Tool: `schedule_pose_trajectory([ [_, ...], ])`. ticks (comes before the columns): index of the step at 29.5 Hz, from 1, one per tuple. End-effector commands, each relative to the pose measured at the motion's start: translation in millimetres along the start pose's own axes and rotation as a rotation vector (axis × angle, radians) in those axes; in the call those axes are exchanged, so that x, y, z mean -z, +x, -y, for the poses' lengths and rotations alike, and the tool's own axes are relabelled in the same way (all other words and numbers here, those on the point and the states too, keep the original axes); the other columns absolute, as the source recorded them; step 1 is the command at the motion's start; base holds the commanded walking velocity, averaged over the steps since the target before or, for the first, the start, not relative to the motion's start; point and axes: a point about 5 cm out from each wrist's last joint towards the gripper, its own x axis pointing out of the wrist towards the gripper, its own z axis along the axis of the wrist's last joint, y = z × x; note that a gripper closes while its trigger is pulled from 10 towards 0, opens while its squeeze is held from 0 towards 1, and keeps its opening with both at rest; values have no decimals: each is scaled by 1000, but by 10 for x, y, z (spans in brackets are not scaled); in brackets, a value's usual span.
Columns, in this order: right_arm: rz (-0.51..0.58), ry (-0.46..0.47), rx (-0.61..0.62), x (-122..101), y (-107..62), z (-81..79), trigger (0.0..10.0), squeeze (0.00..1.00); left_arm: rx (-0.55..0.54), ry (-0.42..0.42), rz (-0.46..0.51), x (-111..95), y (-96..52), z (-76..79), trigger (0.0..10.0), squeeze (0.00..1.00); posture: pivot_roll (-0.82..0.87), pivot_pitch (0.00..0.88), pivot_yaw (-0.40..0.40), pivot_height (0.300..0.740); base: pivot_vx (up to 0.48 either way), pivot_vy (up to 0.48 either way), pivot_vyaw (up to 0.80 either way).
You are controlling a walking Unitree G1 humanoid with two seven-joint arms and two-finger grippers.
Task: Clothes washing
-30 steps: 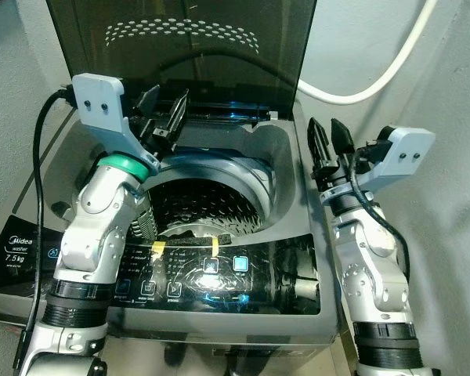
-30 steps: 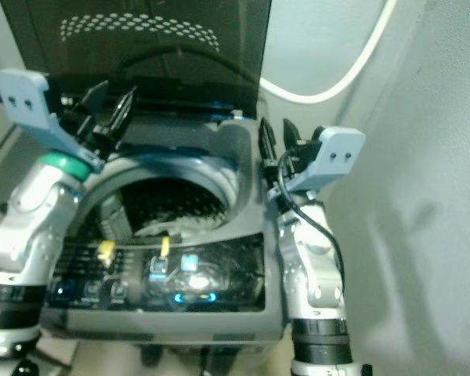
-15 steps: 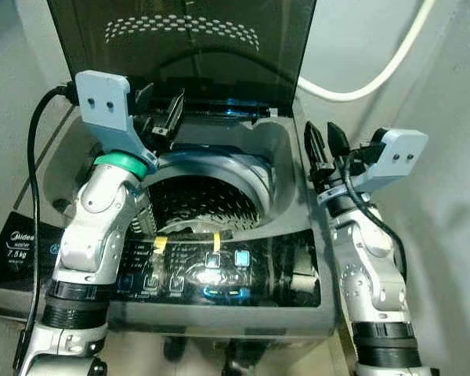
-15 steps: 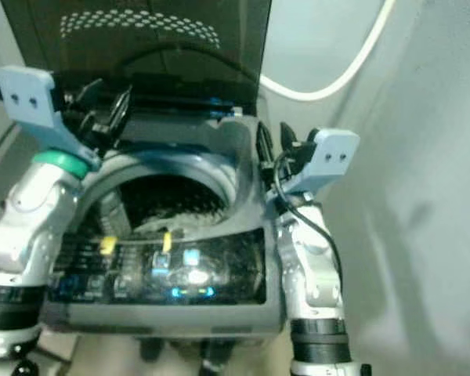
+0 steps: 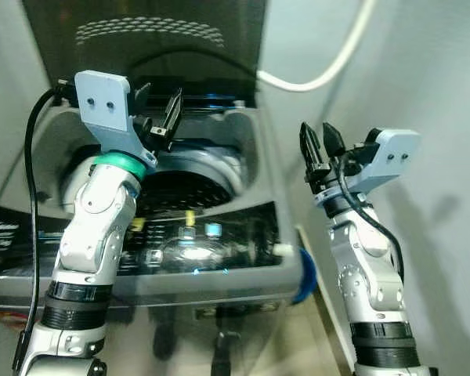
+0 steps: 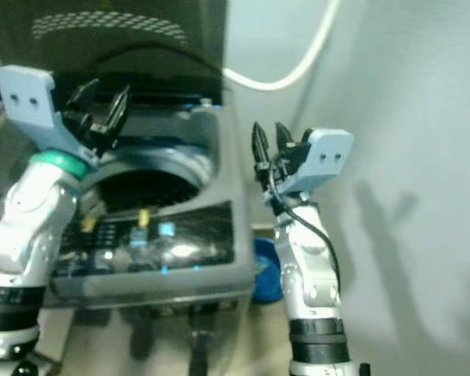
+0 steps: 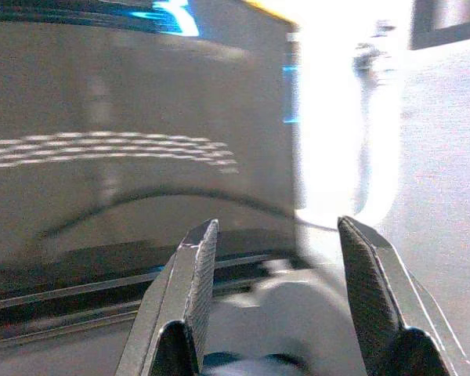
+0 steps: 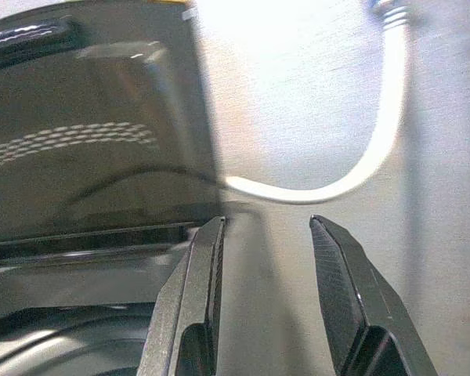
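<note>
You're standing at the open Midea top-load washer (image 5: 243,258), lid (image 5: 141,47) up, drum (image 5: 180,184) looking empty, left gripper (image 5: 158,116) spread over its back rim and right gripper (image 5: 316,144) parted off its right edge, both empty; you're probably needing clothes fetched next.

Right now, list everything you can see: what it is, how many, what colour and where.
washing machine: one, grey, straight ahead
lid: one, dark tinted, raised upright at the back
drum: one, dark perforated metal, inside the open top
control panel: one, glossy black with lit blue buttons, front edge
hose: one, white, curving along the wall behind
blue object: one, beside the machine's right side, low down
left gripper: open, above the drum's rear
right gripper: open, raised right of the machine
</note>
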Motion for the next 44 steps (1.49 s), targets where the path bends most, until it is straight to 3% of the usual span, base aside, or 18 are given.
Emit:
schedule_pose_trajectory([
  [1, -13, -5, -5, 24, -9, 4, 10000, 0, 1, 9, -4, -3, -9, 3, 10000, 0, -12, 92, 15, 740, -319, 0, 0],
  [19, -15, -11, -13, 30, -10, 1, 10000, 0, -2, 13, -8, 10, -5, -7, 10000, 0, -12, 86, 16, 740, -354, 0, 0],
  [31, -71, -54, -81, 127, -37, -61, 10000, 0, 54, 43, -96, 179, -59, 83, 10000, 0, -11, 83, 16, 740, 0, 0, 800],
  [34, -112, -43, -132, 211, -100, -96, 10000, 0, 91, 44, -145, 278, -123, 134, 10000, 0, -12, 78, 16, 740, 0, 0, 800],
  [37, -195, -33, -190, 401, -268, -136, 10000, 0, 152, 63, -252, 498, -310, 195, 10000, 0, -11, 75, 17, 740, 0, 0, 798],
  [38, -230, -30, -190, 488, -342, -123, 10000, 0, 163, 61, -294, 590, -401, 212, 10000, 0, -11, 75, 17, 740, 0, 0, 794],
  [39, -230, -30, -190, 488, -342, -123, 10000, 0, 163, 61, -294, 590, -401, 212, 10000, 0, -11, 75, 17, 740, 0, 0, 794],
  [42, -328, -23, -175, 715, -557, -62, 10000, 0, 168, 82, -413, 847, -655, 248, 10000, 0, -5, 71, 17, 740, 0, 0, 792],
  [44, -356, -23, -170, 773, -616, -45, 10000, 0, 169, 91, -441, 911, -722, 261, 10000, 0, -5, 71, 17, 740, 0, 0, 788],
])
